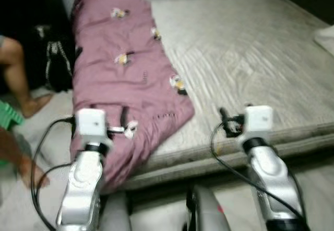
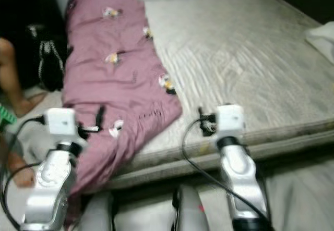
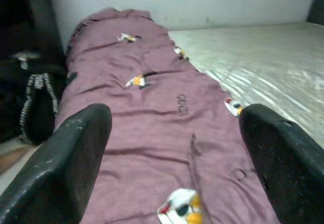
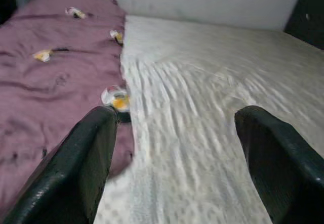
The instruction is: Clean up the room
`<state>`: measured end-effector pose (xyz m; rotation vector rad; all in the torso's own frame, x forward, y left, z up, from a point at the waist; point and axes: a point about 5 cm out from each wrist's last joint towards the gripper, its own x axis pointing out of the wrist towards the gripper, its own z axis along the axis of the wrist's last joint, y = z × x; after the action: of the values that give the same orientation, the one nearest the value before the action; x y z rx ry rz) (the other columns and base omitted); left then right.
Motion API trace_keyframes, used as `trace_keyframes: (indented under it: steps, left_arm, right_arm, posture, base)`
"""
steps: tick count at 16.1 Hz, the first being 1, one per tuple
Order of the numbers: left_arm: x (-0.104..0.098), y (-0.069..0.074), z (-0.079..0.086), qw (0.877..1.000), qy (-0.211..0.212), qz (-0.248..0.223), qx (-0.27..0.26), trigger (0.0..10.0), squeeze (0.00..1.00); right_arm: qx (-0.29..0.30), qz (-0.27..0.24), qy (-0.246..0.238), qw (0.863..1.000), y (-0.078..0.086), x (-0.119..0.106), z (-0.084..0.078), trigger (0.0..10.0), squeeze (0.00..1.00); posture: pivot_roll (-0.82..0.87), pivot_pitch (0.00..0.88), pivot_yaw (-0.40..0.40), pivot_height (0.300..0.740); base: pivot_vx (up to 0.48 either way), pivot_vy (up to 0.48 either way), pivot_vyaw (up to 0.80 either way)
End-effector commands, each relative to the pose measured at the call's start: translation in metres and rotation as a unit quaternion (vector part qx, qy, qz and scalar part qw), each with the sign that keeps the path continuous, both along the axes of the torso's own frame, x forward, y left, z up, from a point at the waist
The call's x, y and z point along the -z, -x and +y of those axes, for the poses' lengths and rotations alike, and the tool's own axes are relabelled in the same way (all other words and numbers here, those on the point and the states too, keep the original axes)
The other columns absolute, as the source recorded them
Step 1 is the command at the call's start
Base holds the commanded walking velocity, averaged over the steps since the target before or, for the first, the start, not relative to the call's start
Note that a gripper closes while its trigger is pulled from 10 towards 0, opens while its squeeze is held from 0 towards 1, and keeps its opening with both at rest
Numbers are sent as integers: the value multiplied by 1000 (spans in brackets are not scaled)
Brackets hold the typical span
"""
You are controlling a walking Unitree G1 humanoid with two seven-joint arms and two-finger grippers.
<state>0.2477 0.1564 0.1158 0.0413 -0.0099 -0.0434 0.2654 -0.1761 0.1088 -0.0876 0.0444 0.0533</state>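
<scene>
A mauve blanket [image 1: 122,69] with small bird prints lies in a long strip down the left side of a bed [image 1: 250,59], its near end spilling over the mattress edge toward the floor. The rest of the pale sheet is bare, apart from a white item [image 1: 326,35] at the far right edge. A dark bag [image 1: 57,64] stands on the floor beside the bed, and a person's leg [image 1: 18,77] shows at the left.

The left pincer [image 3: 174,148] is spread wide and hovers just above the near end of the blanket, holding nothing. The right pincer [image 4: 174,153] is also wide and empty, poised over the sheet just beside the blanket's right edge.

The step in hand looks like taking hold of the blanket to straighten or fold it. To do that well, each pincer should come down on the near hem, well apart from the other, and bite a good fold of cloth, not a single layer that could slip. The right one needs to shift left onto the fabric first. The hanging end will drag, so lifting should be slow and even.
</scene>
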Motion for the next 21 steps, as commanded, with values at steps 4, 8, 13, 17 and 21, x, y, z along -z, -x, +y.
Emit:
trace_keyframes:
  steps: [4, 8, 13, 17, 21]
  left_arm:
    - [4, -1, 10, 999, 11, 25, -35, 10000, 0]
    - [24, -17, 19, 991, 51, 100, -71, 10000, 0]
    - [34, -35, 30, 976, 109, 144, -122, 10000, 0]
    - [36, -53, 30, 976, 98, 148, -129, 10000, 0]
    - [39, -68, 34, 973, 82, 154, -151, 10000, 0]
  right_arm:
    - [-9, -2, -13, 1000, -1, -3, 9, 10000, 0]
    - [-12, -3, -1, 1000, 4, -6, 2, 10000, 0]
    - [4, 11, 18, 1000, 18, -5, -15, 10000, 0]
    - [12, 21, 31, 999, 32, -8, -22, 10000, 0]
    - [31, 38, 50, 998, 50, -11, -38, 10000, 0]
  posture:
    - [-7, 0, -22, 601]
    - [-44, 0, -32, 551]
    - [-101, 0, -34, 526]
    - [-146, 0, -36, 526]
    - [-199, 24, -45, 526]
  base:
    - [64, 0, 0]
    - [0, 0, 0]
    - [0, 0, 0]
    - [0, 0, 0]
    - [0, 0, 0]
